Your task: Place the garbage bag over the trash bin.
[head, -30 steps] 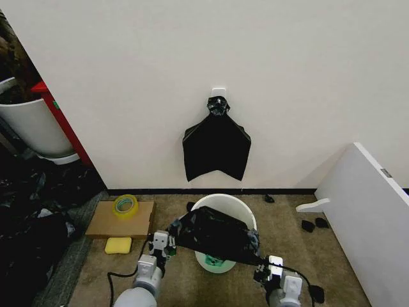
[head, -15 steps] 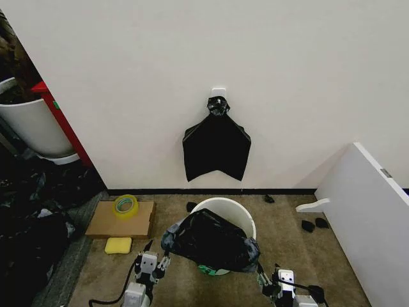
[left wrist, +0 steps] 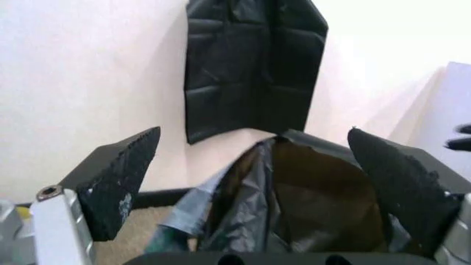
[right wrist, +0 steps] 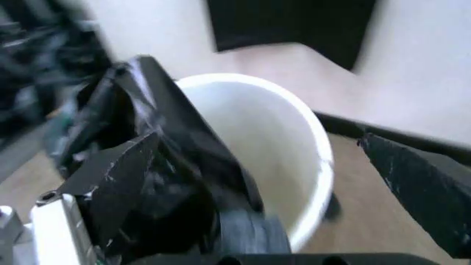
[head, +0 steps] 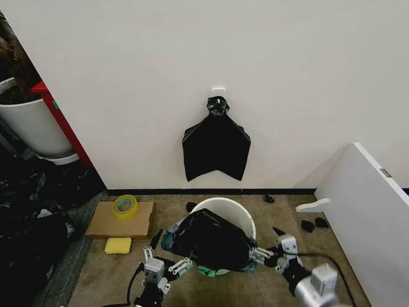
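Note:
The cream-white trash bin (head: pixel 225 211) stands on the carpet below the wall. The black garbage bag (head: pixel 211 240) lies crumpled over its near rim and front, leaving the far half of the opening bare. My left gripper (head: pixel 169 254) sits open just left of the bag, not touching it. My right gripper (head: pixel 268 242) is open at the bag's right edge. The left wrist view has the bag (left wrist: pixel 294 210) beyond the spread fingers (left wrist: pixel 121 176). In the right wrist view the bag (right wrist: pixel 165 149) hangs over the bin's rim (right wrist: pixel 309 127) between wide fingers (right wrist: pixel 416 182).
A flat black bundle of bags (head: pixel 216 146) hangs on a wall hook above the bin. A cardboard sheet (head: pixel 105 224) with a yellow tape roll (head: pixel 125 205) and a yellow sponge (head: pixel 118 245) lie left. A white board (head: pixel 370 211) leans at right. A large white tub (head: pixel 32 128) stands far left.
A second ago both grippers held the bag stretched across the bin. They have let go, pulled back and opened wide, and the bag now rests slumped on the near rim.

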